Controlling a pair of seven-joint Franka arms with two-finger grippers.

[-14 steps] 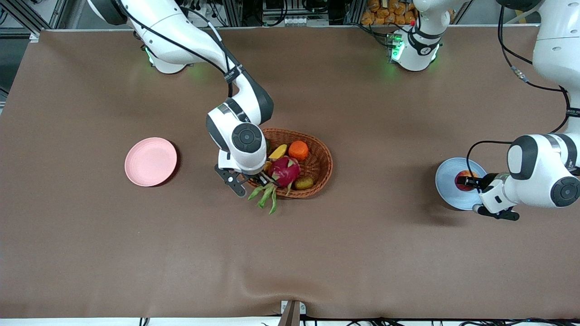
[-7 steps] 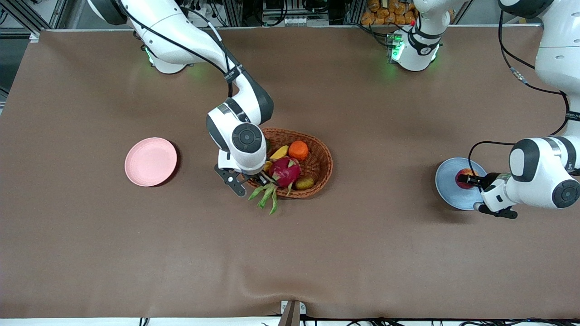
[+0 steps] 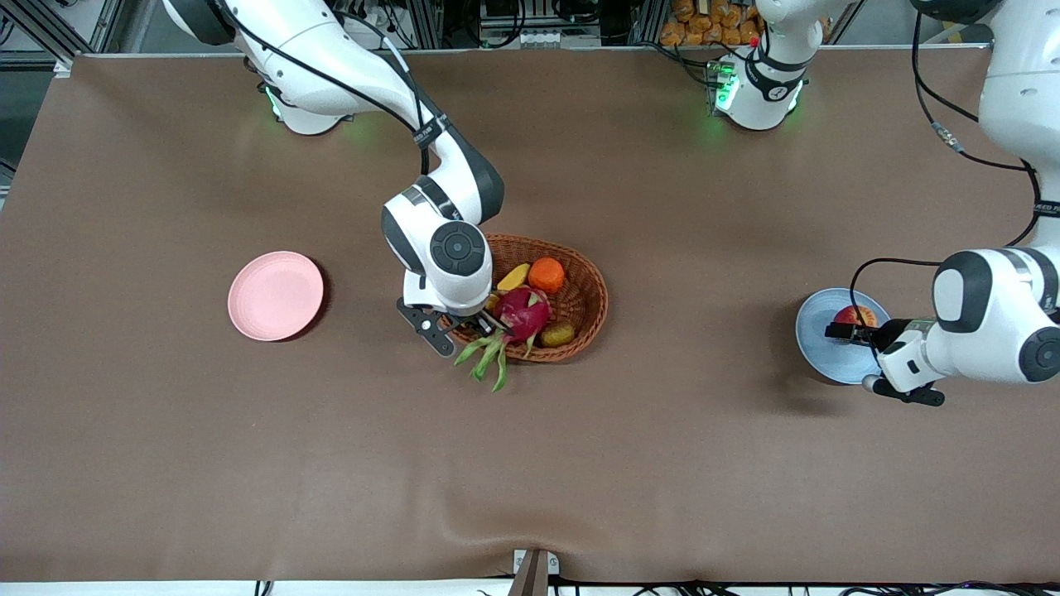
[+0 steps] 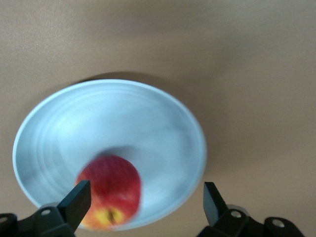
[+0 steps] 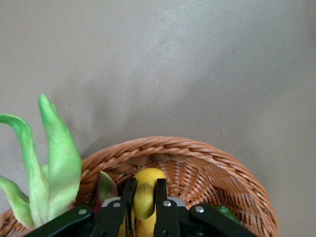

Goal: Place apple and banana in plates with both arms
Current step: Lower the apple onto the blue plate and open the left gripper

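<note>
While the apple (image 4: 109, 191) lies in the blue plate (image 4: 59, 128) between the spread left gripper (image 4: 143, 202), the banana (image 5: 146, 192) (in the basket (image 5: 217, 173)) is between the right gripper's part-open fingers; nothing is seen on the pink plate (image 3: 275, 295).

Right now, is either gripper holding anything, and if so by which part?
The right gripper is not yet shut on the banana near one end, in the basket. The left gripper, open over the blue plate, holds nothing; the apple lies free.

Brown mat (image 3: 248, 463) covers whole table; metal frame rails (image 3: 50, 25) and cable clutter along top edge.
</note>
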